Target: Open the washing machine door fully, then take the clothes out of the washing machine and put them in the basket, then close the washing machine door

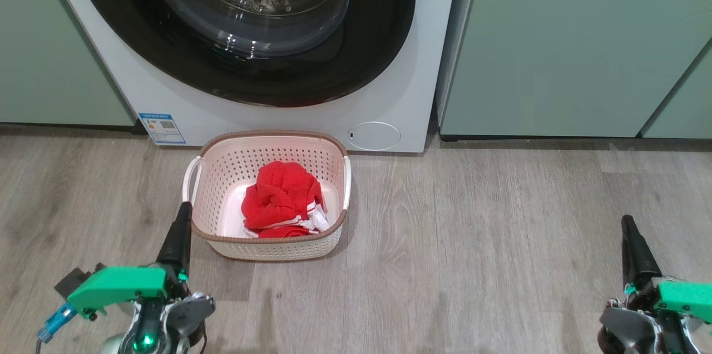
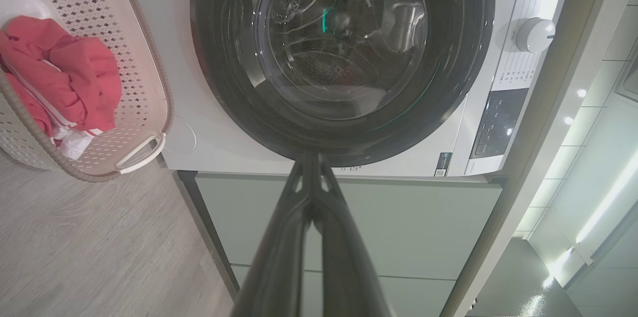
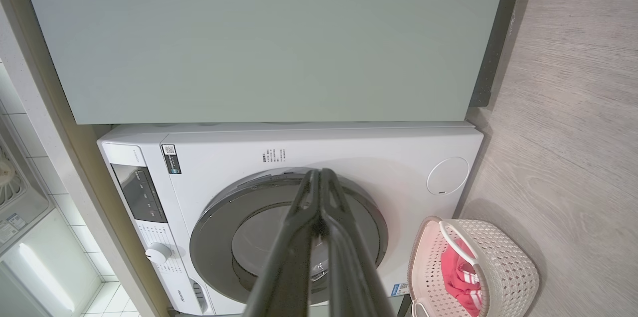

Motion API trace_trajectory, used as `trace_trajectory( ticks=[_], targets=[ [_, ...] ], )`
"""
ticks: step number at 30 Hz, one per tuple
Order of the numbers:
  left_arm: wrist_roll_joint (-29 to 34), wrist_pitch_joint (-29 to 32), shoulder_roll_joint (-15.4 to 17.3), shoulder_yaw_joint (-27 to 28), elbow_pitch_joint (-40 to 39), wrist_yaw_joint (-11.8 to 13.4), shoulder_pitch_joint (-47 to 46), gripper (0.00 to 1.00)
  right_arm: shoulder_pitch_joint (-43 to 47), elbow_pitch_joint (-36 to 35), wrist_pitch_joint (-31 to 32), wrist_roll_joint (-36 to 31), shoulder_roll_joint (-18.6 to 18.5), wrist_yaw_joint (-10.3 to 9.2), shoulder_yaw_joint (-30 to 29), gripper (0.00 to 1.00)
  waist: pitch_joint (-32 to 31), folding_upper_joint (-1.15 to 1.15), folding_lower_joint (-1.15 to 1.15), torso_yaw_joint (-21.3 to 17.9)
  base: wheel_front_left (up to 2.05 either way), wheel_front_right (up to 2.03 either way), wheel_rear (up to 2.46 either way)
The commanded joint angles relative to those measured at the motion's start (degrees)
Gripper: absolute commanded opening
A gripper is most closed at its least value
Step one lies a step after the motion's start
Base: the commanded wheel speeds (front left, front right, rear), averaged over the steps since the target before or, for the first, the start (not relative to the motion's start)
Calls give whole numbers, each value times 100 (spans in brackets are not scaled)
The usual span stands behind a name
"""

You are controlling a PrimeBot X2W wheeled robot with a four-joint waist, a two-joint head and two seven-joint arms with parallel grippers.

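The white washing machine [image 1: 384, 103] stands straight ahead with its black-rimmed round door [image 1: 245, 25] lying flat against its front. On the floor in front of it sits the cream basket [image 1: 267, 145], and the red clothes [image 1: 283, 198] lie inside it. Low at the left, my left gripper [image 1: 182, 215] is shut on nothing, its tip beside the basket's left rim. At the lower right my right gripper [image 1: 628, 226] is shut on nothing over bare floor. The left wrist view shows the door [image 2: 344, 53] and the clothes [image 2: 65, 78]. The right wrist view shows the machine [image 3: 299, 157] and the basket [image 3: 498, 267].
Pale green cabinets [image 1: 567, 42] flank the machine on both sides. Grey wood-look floor [image 1: 473, 265] spreads between me and the machine. A control panel with a white dial [image 2: 533, 35] runs along the machine's top. A small round hatch [image 1: 374, 136] sits low on its front.
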Motion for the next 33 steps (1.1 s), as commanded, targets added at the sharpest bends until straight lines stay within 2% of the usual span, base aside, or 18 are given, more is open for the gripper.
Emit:
trace_trajectory(
  ticks=[1,33],
  targets=[
    [-29,36,34,184,-204,-39,-188,0,-258,-221,34,35,-100,-4,138,0,0,0,0,0,0,0,0],
    [-30,36,34,184,-204,-39,-188,0,-258,-221,33,36,-100,-4,138,0,0,0,0,0,0,0,0]
  ],
)
